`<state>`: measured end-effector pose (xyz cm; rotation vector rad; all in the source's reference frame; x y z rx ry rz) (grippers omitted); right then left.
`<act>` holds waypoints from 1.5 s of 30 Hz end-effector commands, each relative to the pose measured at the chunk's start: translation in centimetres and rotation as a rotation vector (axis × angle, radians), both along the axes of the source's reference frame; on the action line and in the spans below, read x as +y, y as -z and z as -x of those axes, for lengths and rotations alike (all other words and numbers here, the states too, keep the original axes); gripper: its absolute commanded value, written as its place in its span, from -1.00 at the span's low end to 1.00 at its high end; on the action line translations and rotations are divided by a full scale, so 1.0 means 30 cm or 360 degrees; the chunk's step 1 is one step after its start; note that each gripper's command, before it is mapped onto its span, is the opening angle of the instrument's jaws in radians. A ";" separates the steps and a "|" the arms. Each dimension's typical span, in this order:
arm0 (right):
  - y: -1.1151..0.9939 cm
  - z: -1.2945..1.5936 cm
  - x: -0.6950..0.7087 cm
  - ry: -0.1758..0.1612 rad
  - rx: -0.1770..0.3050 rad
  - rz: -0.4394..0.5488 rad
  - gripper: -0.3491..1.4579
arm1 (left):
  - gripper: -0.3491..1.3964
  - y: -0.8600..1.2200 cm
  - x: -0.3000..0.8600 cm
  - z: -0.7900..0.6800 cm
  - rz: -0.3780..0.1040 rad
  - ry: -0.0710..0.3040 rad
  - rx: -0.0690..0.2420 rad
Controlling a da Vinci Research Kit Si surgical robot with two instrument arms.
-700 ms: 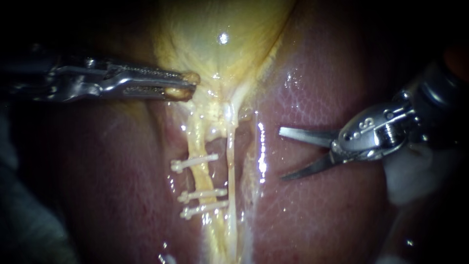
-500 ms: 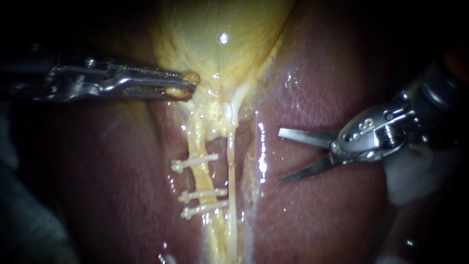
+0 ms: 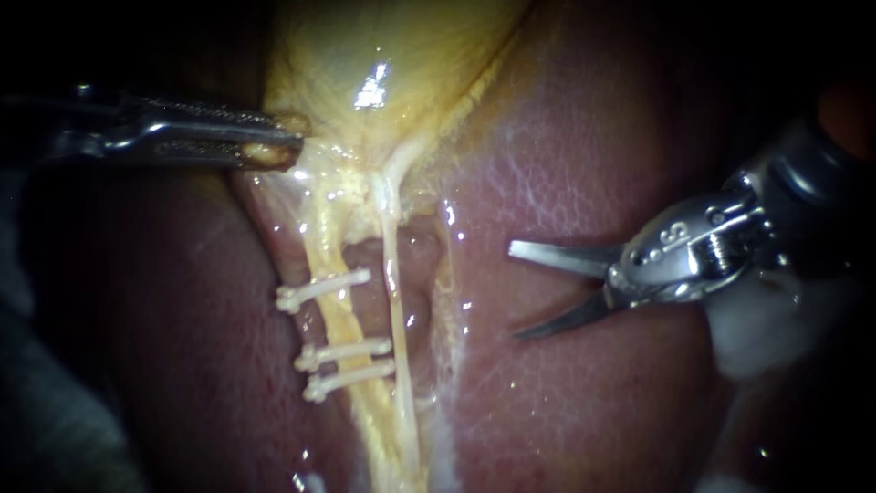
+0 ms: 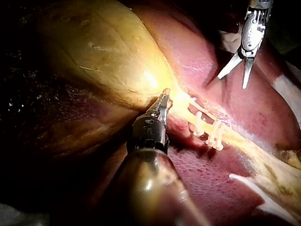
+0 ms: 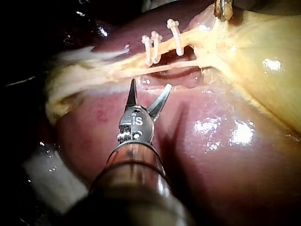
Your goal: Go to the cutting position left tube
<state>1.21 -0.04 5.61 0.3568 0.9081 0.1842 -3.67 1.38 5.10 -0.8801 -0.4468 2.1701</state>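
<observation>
Endoscope view. Gallbladder [image 3: 401, 46] at 12 o'clock, liver [image 3: 566, 183] across the rest of the field.

Left instrument [image 3: 283, 139] comes in from 9 o'clock, high in the field. Its claw is clamped on a nub of yellow tissue at the gallbladder's lower edge.

Left tube [image 3: 336, 319]: thick, yellow, running from just under that nub down toward 6 o'clock. Three white clips [image 3: 345, 354] cross it, one above and a close pair below, with bare tube between them. Right tube [image 3: 394, 301], thin and pale, lies just beside it on the 3 o'clock side.

Right instrument [image 3: 513, 291] enters from 3 o'clock. Its claw is a pair of blades, spread wide with nothing between them, tips pointing to 9 o'clock over bare liver.

The left tube lies at 9 o'clock from the blades, apart from them, and the right tube and a strip of liver sit between. The upper blade tip is higher than the upper clip, the lower one level with the bare stretch between that clip and the pair.

Right wrist view: both tubes lie ahead of the spread blades, the thin one nearer and the clipped one beyond it. No contact.
</observation>
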 end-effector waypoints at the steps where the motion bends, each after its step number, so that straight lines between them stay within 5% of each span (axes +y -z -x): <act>1: -0.0012 -0.0023 -0.0013 -0.0001 0.0015 -0.0033 0.99 | -1.00 -0.0003 -0.0001 0.0001 0.0000 0.0000 0.0002; 11: -0.0098 -0.0187 -0.0070 -0.0001 0.0121 -0.0232 0.99 | -1.00 -0.0002 -0.0001 0.0001 0.0000 0.0001 0.0002; 20: -0.0226 -0.0237 -0.0095 0.0022 0.0137 -0.0387 0.99 | -1.00 -0.0001 -0.0002 0.0003 0.0000 0.0001 0.0003; 30: -0.0347 -0.0255 -0.0073 0.0071 0.0154 -0.0508 0.99 | -1.00 0.0000 -0.0003 0.0004 0.0000 0.0002 0.0003; 45: -0.0357 -0.0363 -0.0081 0.0189 0.0374 -0.0635 0.92 | -1.00 0.0002 -0.0004 0.0008 0.0000 0.0003 0.0004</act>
